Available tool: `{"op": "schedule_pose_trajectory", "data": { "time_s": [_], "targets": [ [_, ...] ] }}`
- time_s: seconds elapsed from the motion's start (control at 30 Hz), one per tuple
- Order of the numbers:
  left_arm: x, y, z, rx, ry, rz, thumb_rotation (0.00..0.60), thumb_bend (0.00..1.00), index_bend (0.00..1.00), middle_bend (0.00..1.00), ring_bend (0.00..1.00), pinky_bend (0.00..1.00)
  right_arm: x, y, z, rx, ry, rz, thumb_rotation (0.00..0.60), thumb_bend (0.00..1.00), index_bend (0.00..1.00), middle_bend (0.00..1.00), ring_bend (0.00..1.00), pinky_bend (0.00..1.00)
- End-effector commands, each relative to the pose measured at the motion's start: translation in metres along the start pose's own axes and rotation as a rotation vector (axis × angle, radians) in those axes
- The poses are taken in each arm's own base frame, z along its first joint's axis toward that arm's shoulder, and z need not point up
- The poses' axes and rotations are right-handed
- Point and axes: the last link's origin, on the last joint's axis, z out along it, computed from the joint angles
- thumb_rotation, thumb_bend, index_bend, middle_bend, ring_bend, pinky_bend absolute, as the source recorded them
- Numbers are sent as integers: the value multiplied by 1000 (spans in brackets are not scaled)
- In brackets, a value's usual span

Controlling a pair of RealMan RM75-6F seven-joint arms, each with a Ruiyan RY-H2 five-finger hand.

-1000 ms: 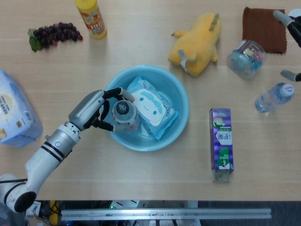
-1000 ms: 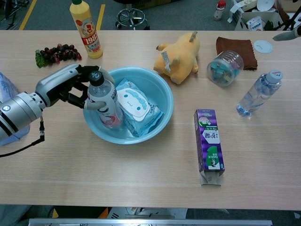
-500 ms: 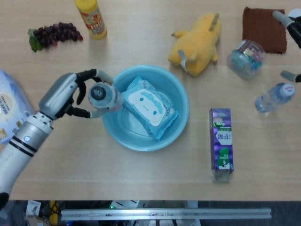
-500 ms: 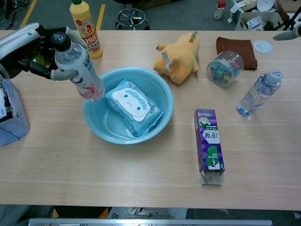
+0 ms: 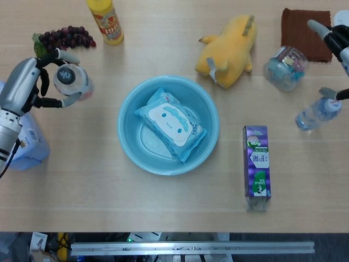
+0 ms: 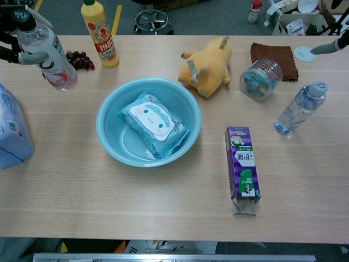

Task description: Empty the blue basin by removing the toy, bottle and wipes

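- The left robot hand [image 5: 32, 87] is wrapped around the bottle [image 6: 46, 57] near its dark cap and holds it in the air above the bench [image 6: 136, 196], left of the blue basin [image 6: 112, 150] and well apart from it. In the chest view the hand is almost wholly cut off by the top-left corner; only fingertips show at the bottle's neck.
- From the head view the bottle is seen nearly end-on, so little more than the cap and shoulder can be made out; its pink label shows only in the chest view.
- The wipes [image 5: 172, 123] lie inside the basin, tilted against its wall.
- The toy [image 5: 229, 49], a yellow plush, lies on the bench outside the basin, just beyond its far-right rim.
- The right robot hand [image 5: 332, 49] is cut off by the right edge of the head view: a few grey-tipped fingers show, spread apart, and none is seen gripping anything. One fingertip looks close to the cap of a clear water bottle [image 6: 297, 112] there, but is well above it and does not touch it.
- A white and blue package [image 6: 13, 131] at the left is cropped by the frame.
- Grapes [image 5: 65, 38] lie partly behind the held bottle in the chest view.
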Motion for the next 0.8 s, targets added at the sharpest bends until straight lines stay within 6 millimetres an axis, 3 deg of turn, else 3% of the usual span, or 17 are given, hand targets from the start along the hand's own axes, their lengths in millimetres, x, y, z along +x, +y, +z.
{"op": "schedule_pose_trajectory", "data": {
  "time_s": [0.03,0.2,0.57,0.7,0.8],
  "targets": [
    [-2,-29,-1,79,15,13,600,232,502,557,501,771,0,-3,1,8,1,-3,600,0,18,223,192,376],
    [-4,-55,0,134,22,13,600,232,502,559,501,761,-2,-7,1,18,-3,0,600,0,18,223,192,376],
    [-24,-87,6,197,26,-18,600,232,501,558,496,684,-1,-9,-1,15,-5,-5,600,0,18,223,192,376],
    [-28,-92,6,212,19,-38,600,231,471,547,473,595,0,-8,-2,9,-2,-2,600,0,18,223,192,376],
    [-30,-93,5,220,-4,-36,600,231,410,466,370,506,0,-8,-3,6,0,1,600,0,18,223,192,376]
  ]
}}
